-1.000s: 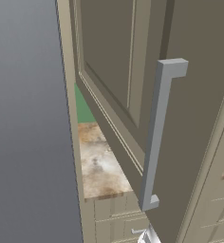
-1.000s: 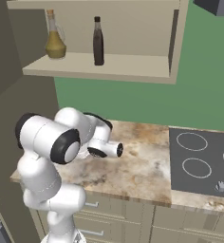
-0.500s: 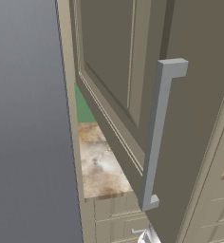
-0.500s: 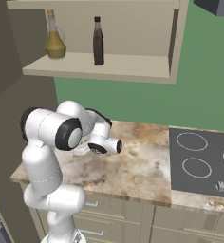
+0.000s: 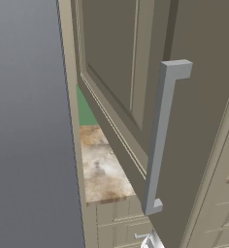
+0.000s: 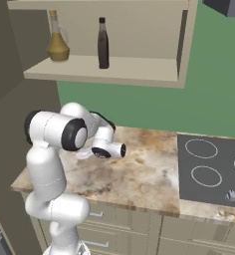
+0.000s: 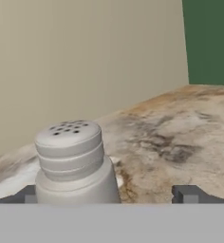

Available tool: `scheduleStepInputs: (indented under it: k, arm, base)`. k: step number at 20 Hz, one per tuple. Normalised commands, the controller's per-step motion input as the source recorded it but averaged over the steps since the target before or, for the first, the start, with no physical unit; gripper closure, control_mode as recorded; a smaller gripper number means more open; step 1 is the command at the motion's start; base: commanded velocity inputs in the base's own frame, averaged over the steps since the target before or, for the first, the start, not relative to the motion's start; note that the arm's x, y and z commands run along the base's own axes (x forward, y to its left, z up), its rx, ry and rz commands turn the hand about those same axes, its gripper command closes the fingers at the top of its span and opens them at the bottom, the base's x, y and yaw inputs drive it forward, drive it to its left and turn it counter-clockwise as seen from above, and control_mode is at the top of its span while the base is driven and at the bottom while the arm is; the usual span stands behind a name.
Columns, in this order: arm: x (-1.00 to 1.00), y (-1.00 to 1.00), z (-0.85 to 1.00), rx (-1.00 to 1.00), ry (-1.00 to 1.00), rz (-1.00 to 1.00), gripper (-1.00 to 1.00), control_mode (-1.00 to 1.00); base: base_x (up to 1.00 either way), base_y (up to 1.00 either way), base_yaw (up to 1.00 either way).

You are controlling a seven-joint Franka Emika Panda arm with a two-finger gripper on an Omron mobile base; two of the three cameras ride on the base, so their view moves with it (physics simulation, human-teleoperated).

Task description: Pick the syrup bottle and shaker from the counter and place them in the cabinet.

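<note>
A pale grey shaker (image 7: 73, 161) with a holed top stands upright on the mottled counter (image 7: 180, 137). It sits between the tips of my gripper (image 7: 107, 197), nearer the left finger, and the jaws are open on either side of it. In the right base view my hand (image 6: 105, 148) hangs low over the left part of the counter (image 6: 139, 174). The cabinet (image 6: 114, 69) above is open. An amber jug-like bottle (image 6: 58, 42) and a slim dark bottle (image 6: 103, 42) stand on its shelf; which one is the syrup bottle I cannot tell.
The swung-open cabinet door (image 5: 116, 63) with its long grey bar handle (image 5: 160, 140) hangs over the counter (image 5: 99, 169). A dark cooktop (image 6: 214, 169) lies at the right. Drawer fronts (image 6: 114, 219) run below the counter. A tall beige panel (image 7: 85, 61) rises behind the shaker.
The arm's elbow and upper joints have turned a little, while the hand stays low over the counter's left part. The jaws stay open.
</note>
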Motion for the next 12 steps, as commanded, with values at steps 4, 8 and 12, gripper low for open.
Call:
scheduleStepInputs:
  k: [4, 8, 12]
  arm:
    - [0.03, 0.08, -0.05, 0.02, 0.03, 0.00, 1.00, -1.00]
    - [-0.03, 0.00, 0.17, 0.02, -0.01, -0.01, 1.00, -1.00]
    - [-0.32, -0.05, 0.76, 0.06, -0.08, -0.04, 1.00, -1.00]
  base:
    - [0.00, 0.00, 0.00]
    - [0.00, 0.00, 0.00]
    - [0.00, 0.00, 0.00]
